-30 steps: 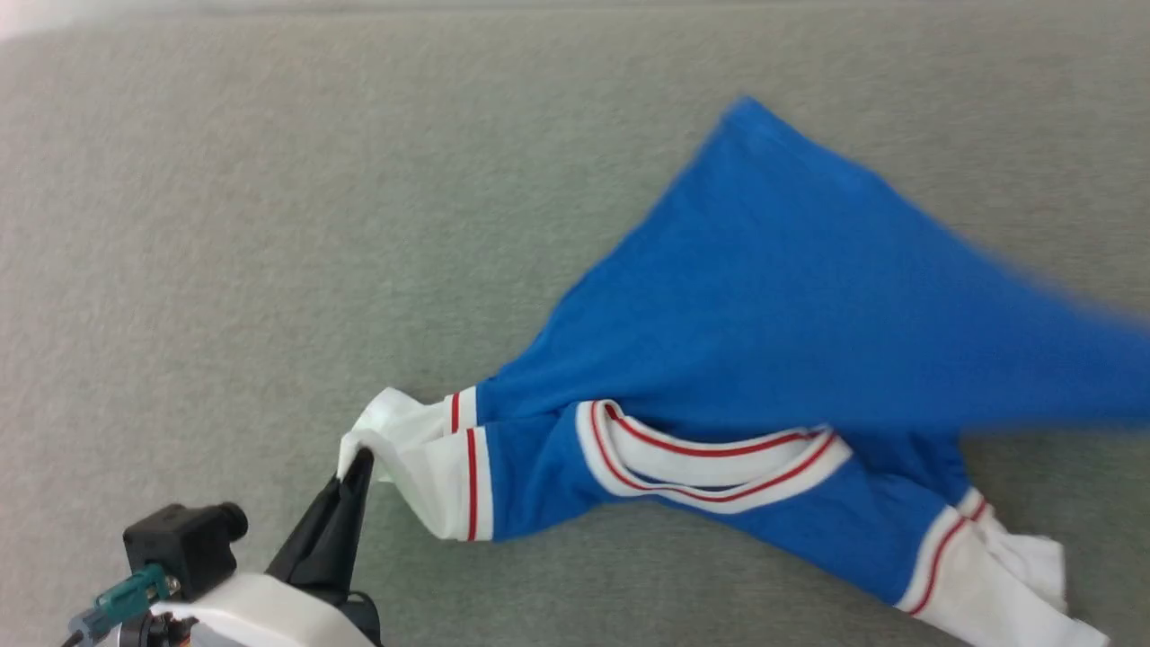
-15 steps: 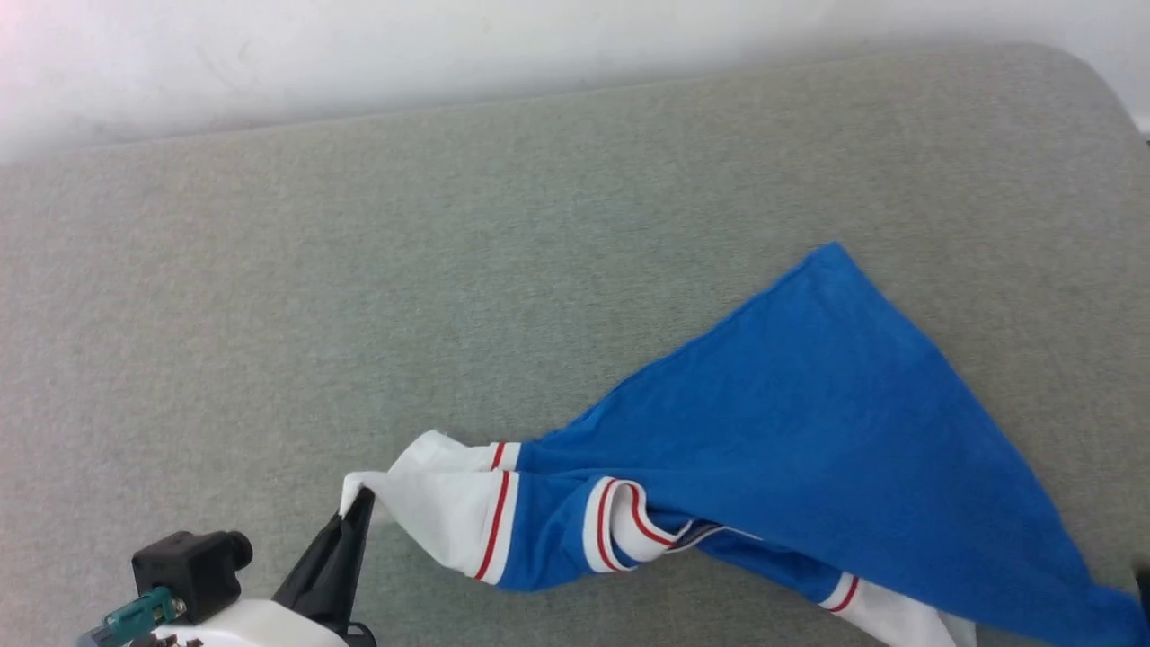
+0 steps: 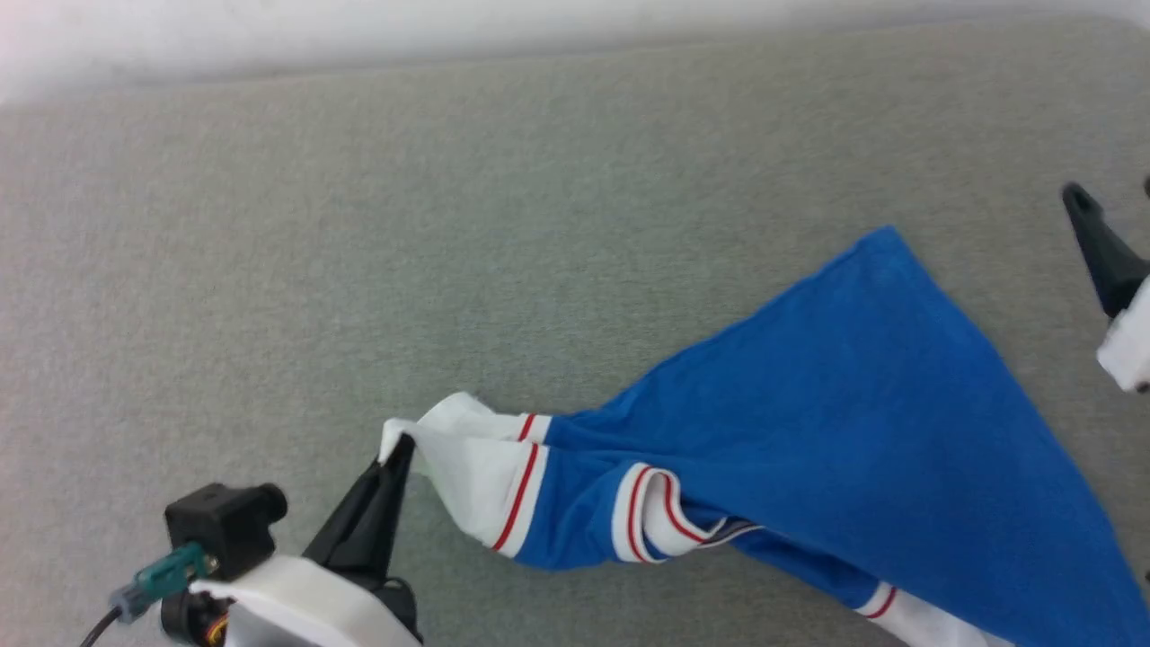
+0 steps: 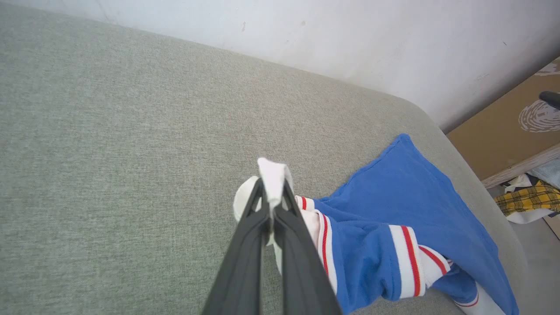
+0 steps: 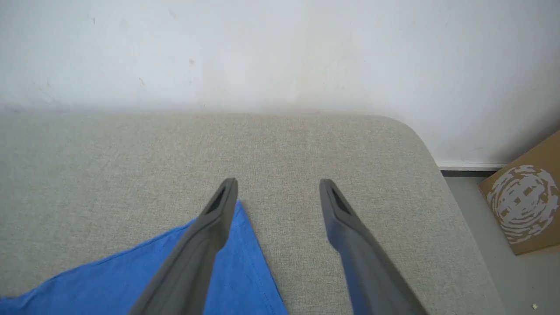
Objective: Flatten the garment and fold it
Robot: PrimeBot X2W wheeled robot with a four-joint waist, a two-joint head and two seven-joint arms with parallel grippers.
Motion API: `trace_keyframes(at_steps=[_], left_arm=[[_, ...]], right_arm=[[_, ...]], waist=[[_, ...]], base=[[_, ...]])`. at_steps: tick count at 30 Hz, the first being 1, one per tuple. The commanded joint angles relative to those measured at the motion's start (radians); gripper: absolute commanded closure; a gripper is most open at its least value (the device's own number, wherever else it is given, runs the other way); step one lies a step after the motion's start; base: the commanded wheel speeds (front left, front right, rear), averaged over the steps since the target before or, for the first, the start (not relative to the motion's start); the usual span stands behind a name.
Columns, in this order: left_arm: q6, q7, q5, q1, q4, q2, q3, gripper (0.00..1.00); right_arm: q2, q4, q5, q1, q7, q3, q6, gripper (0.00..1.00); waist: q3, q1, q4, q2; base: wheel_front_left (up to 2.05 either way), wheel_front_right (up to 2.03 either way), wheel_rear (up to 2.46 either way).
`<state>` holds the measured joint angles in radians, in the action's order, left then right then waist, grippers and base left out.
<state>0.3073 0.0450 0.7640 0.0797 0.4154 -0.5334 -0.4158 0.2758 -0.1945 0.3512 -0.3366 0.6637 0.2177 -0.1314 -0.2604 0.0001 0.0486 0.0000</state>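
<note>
At the left, the left gripper (image 3: 396, 452) was clamped shut on the tip of one white sleeve (image 3: 467, 458), drawing it taut just above the grey cushion (image 3: 359, 225). From there the garment (image 3: 835, 395) ran rightward in a bunched rope, its striped collar (image 3: 656, 517) folded in on itself, then fanned into a blue triangle lying on the cushion with one hem corner (image 3: 885, 241) pointing toward the wall. The second sleeve (image 3: 907, 622) lay crumpled at the lower edge. At the far right, the right gripper (image 3: 1114, 193) hovered above the cushion with its fingers spread wide and nothing between them. To flatten well, it would probably best take that second sleeve or its shoulder, a single layer only. Both arms would then pull apart evenly and low, so the twisted collar opened rather than tightened.
</note>
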Motion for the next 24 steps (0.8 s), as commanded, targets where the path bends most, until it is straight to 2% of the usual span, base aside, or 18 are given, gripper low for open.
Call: trace_keyframes(at_steps=[1,4,9,19,20,21,23,24], left_arm=[[-0.01,-0.001,-0.009,-0.03,0.0,0.014,-0.006,1.0],[-0.016,0.0,-0.017,-0.057,-0.006,0.028,-0.021,1.0],[-0.027,-0.006,-0.022,-0.091,-0.026,0.052,-0.04,1.0],[-0.041,-0.009,-0.022,-0.115,-0.052,0.062,-0.053,1.0],[-0.041,-0.008,-0.021,-0.115,-0.052,0.061,-0.053,1.0],[-0.04,-0.007,-0.021,-0.114,-0.051,0.06,-0.052,1.0],[-0.037,-0.005,-0.02,-0.111,-0.049,0.057,-0.051,1.0],[-0.036,-0.005,-0.019,-0.109,-0.048,0.056,-0.05,1.0]], right_arm=[[0.02,0.047,-0.021,-0.048,0.023,-0.036,0.001,0.0],[0.049,0.136,-0.043,-0.109,0.058,-0.078,0.001,0.0],[0.071,0.256,-0.054,-0.151,0.081,-0.091,0.001,0.0],[0.097,0.373,-0.029,-0.114,0.089,-0.128,0.001,0.0],[0.094,0.385,-0.024,-0.109,0.104,-0.129,0.001,0.07],[0.09,0.396,-0.022,-0.104,0.123,-0.128,0.001,0.49],[0.088,0.406,-0.024,-0.098,0.153,-0.131,0.001,1.0],[0.089,0.41,-0.028,-0.095,0.163,-0.13,0.001,1.0]], waist=[[-0.078,-0.0001,-0.077,0.0],[-0.119,-0.0001,-0.112,0.0],[-0.162,-0.0001,-0.162,0.0],[-0.177,-0.0001,-0.204,0.0],[-0.175,-0.0001,-0.204,0.0],[-0.174,-0.0001,-0.204,0.0],[-0.172,-0.0001,-0.202,0.0],[-0.17,-0.0001,-0.2,0.0]], base=[[0.0,0.0,0.0],[0.0,0.0,0.0],[0.0,0.0,0.0],[0.0,0.0,0.0],[0.0,0.0,0.0],[0.0,0.0,0.0],[0.0,0.0,0.0],[0.0,0.0,0.0]])
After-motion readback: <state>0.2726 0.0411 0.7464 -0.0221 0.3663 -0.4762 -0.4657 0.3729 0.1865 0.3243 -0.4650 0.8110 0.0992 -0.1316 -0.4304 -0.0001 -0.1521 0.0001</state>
